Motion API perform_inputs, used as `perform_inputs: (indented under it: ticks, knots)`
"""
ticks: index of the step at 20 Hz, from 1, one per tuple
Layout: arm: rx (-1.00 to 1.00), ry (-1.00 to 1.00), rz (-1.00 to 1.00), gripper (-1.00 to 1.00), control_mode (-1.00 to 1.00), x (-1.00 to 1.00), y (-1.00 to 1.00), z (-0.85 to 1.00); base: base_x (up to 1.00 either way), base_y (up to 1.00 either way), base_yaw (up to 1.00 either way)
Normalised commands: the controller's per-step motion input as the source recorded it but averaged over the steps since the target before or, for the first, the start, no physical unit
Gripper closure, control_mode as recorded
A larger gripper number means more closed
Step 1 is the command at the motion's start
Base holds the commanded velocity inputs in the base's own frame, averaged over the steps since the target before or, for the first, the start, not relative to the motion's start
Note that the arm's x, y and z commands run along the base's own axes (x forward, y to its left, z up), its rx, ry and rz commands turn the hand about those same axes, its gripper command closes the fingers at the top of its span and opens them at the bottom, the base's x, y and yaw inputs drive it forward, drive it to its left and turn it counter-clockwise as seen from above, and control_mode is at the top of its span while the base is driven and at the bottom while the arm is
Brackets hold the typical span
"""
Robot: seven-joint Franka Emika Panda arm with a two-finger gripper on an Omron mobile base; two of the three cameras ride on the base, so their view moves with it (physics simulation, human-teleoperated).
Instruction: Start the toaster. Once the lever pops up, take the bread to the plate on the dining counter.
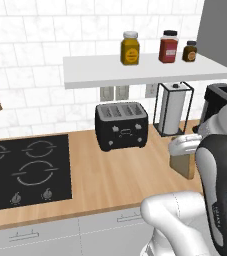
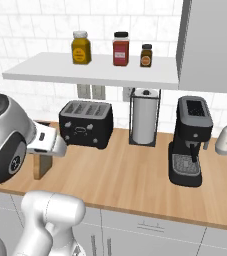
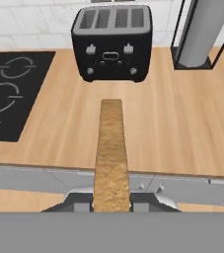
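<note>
Tan bread (image 3: 111, 153) sits clenched edge-on in my gripper (image 3: 111, 202), fingertips seemingly cut off; toaster (image 3: 112, 42) beyond.

Arm: I stood folded up in front of the table, elbow raised high, forearm angled down and forward.
Wrist: my white wrist reached level over the table's front part.
Gripper (image 3: 111, 201): my jaws were clamped on the bread (image 3: 111, 148), held edge-on and pointing straight ahead.
</note>
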Motion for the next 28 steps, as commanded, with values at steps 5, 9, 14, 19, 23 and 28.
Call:
perform_inputs:
  ticks: [5,9,14,19,23,28]
  knots:
    - [0.0,0.0,0.0,1.0,-1.0,-0.13,0.0,0.0,0.0,0.0,0.0]
    - [0.0,-0.01,0.0,1.0,1.0,-0.13,0.0,0.0,-0.26,0.0,0.0]
    - [0.0,0.0,0.0,1.0,1.0,0.0,0.0,0.0,-0.98,0.08,0.0]
    - [0.0,0.0,0.0,1.0,1.0,0.0,0.0,0.0,-0.95,0.39,-0.07]
    - [0.0,0.0,0.0,1.0,1.0,0.0,0.0,0.0,-0.41,0.35,-0.73]
    - [0.0,0.0,0.0,1.0,1.0,0.0,0.0,0.0,-0.02,0.29,-0.93]
